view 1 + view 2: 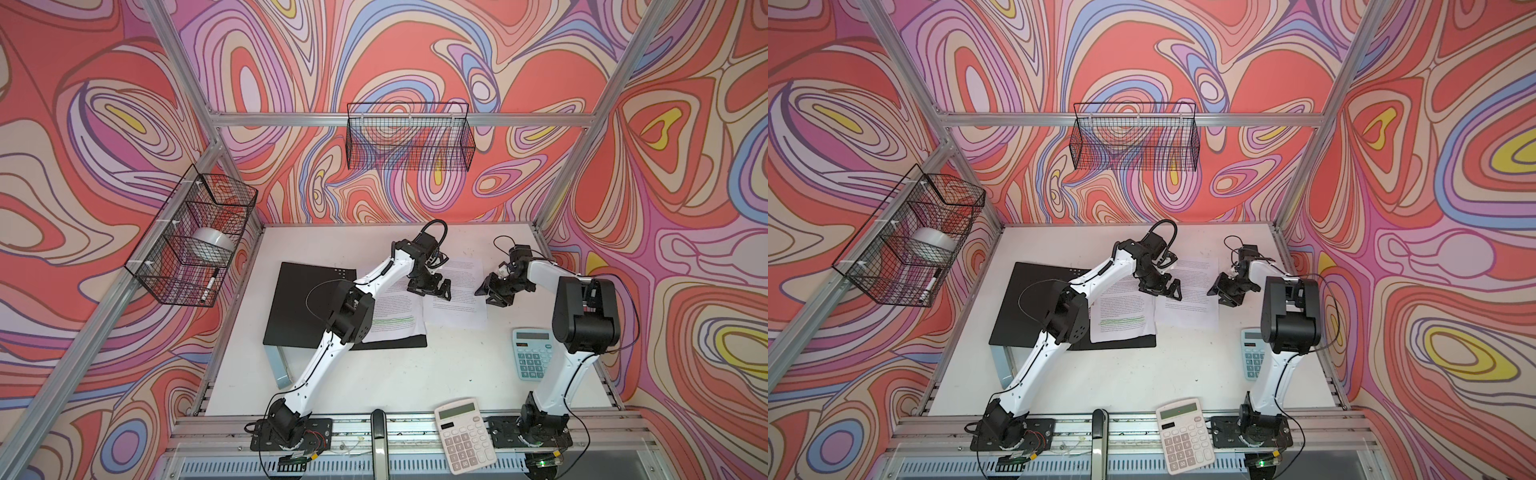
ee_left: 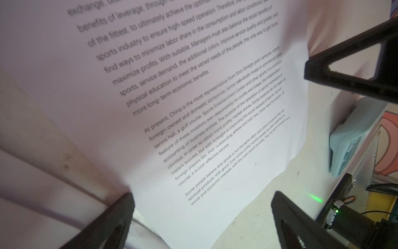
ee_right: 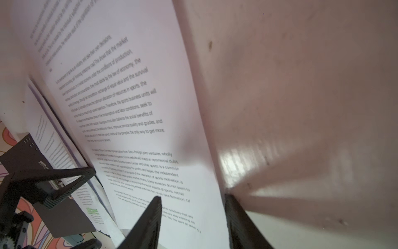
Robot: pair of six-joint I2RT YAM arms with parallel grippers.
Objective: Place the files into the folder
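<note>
The folder [image 1: 307, 307] [image 1: 1034, 307] lies open on the table, black inside up. One of the files, a sheet with green highlighted lines [image 1: 395, 318] [image 1: 1125, 318], rests on the folder's right half. A second printed sheet [image 1: 461, 291] [image 1: 1192, 291] lies on the table just right of it. My left gripper [image 1: 432, 289] [image 2: 202, 215] hovers wide open over that sheet's left edge. My right gripper [image 1: 490, 295] [image 3: 192, 215] is open at the sheet's right edge, with one finger over the paper and the other over bare table. Neither gripper holds anything.
A teal calculator [image 1: 532, 353] lies near the right arm's base side, and a white calculator [image 1: 463, 436] sits on the front rail. A wire basket [image 1: 195, 237] with a tape roll and marker hangs on the left wall. Another basket [image 1: 409, 137] hangs at the back.
</note>
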